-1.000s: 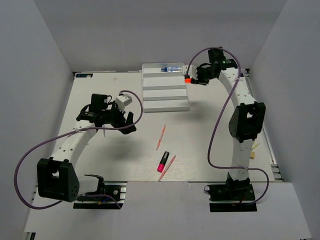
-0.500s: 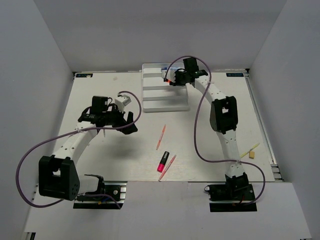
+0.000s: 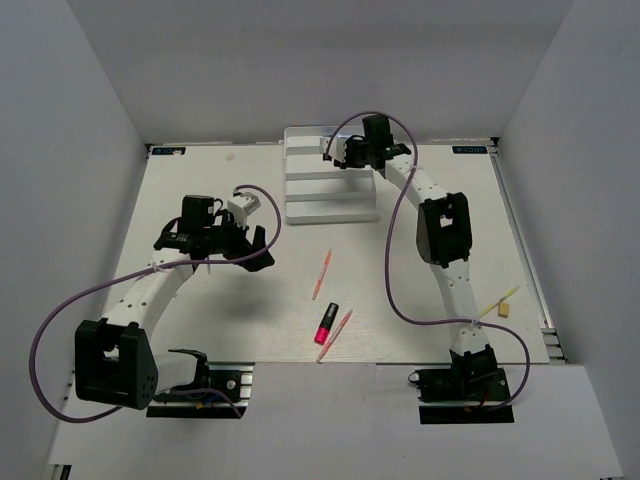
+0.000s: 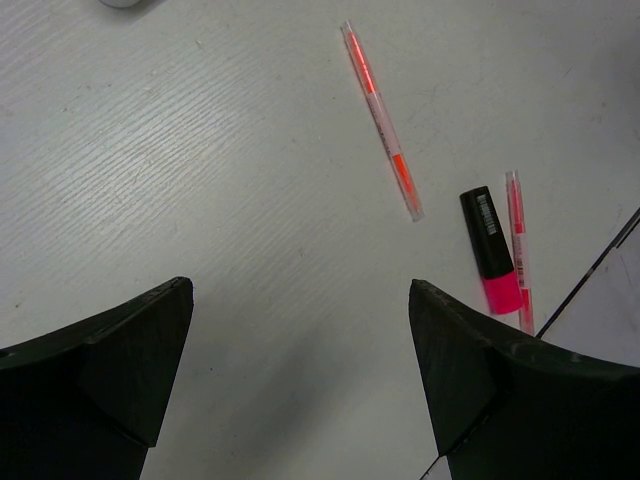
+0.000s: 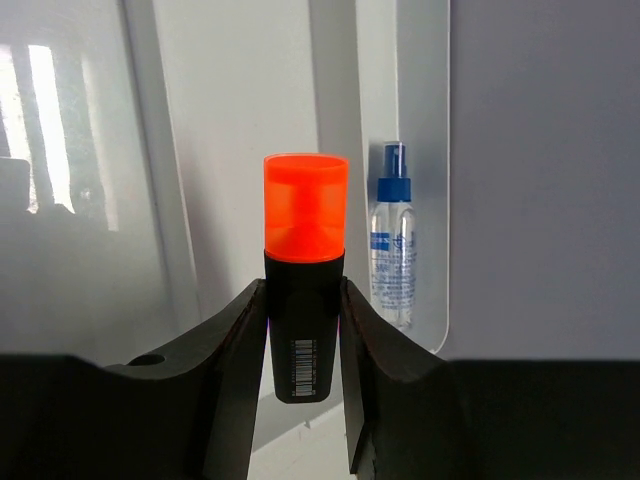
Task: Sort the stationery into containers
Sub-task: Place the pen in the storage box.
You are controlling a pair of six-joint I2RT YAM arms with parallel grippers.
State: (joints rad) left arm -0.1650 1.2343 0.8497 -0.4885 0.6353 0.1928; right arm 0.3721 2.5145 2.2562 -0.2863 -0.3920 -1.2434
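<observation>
This is looking like a robotics lab cell: grey panels (image 3: 320, 60) are boxing in a white counter (image 3: 250, 300), and the left arm (image 3: 150, 285) and right arm (image 3: 445, 230), trailing purple cables (image 3: 31, 360), are sitting bolted at its near edge.

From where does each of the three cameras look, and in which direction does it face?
Top external: above and behind the bases, looking down on the table, both arms whole.
Left wrist: on the left arm, facing down at the table; its open left gripper frames the bottom.
Right wrist: on the right arm, facing into the white tray; the right gripper holds the orange-and-black marker.
Shared: top and left wrist both show the pink-and-black marker and two thin sticks.
</observation>
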